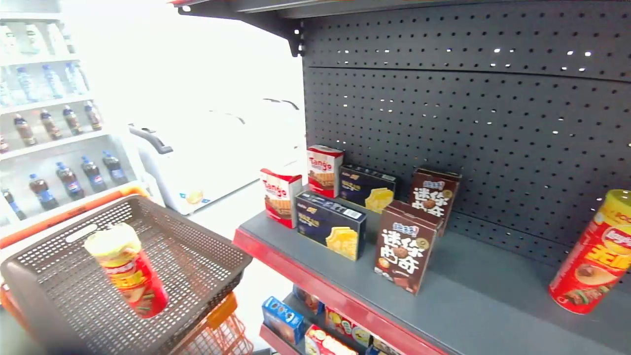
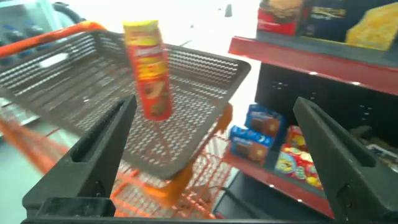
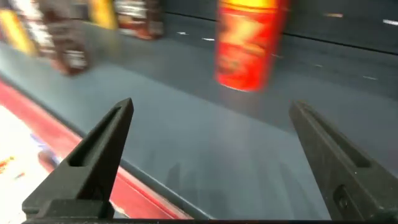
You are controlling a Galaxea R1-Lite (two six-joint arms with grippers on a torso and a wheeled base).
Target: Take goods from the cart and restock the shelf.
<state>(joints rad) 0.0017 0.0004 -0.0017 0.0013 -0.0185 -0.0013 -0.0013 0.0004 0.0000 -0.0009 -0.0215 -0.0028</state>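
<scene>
The left pincer [image 2: 217, 165] stands wide open with nothing between its fingers, facing the brown mesh basket [image 2: 208, 121] that sits on top of the orange cart [image 2: 155, 186]. A red chip can [image 2: 148, 68] with a yellow lid stands upright in that basket, apart from the pincer. The right pincer [image 3: 214, 165] is also spread wide and grips nothing. It hangs over the bare grey shelf [image 3: 205, 143], just inside the shelf's red front edge, with a second chip can [image 3: 249, 43] standing upright farther in and untouched.

In the head view the basket [image 1: 207, 246] and its chip can [image 1: 125, 268] are nearest on the left, with the cart [image 1: 217, 335] frame beneath. Below the shelf [image 1: 468, 301], a lower shelf carries blue cookie packs [image 1: 282, 319]. On the shelf, a brown cookie box [image 1: 405, 246] stands near the front edge, a dark blue box [image 1: 330, 224] is to its left, and a red-and-white wafer box [image 1: 280, 196] is at the left end. Behind each of them stands a matching box. The second chip can [image 1: 594, 254] stands well apart at the right. A black pegboard [image 1: 468, 123] backs the shelf. Far left are a white chest freezer [image 1: 197, 167] and a drinks cooler [image 1: 49, 123] with rows of bottles.
</scene>
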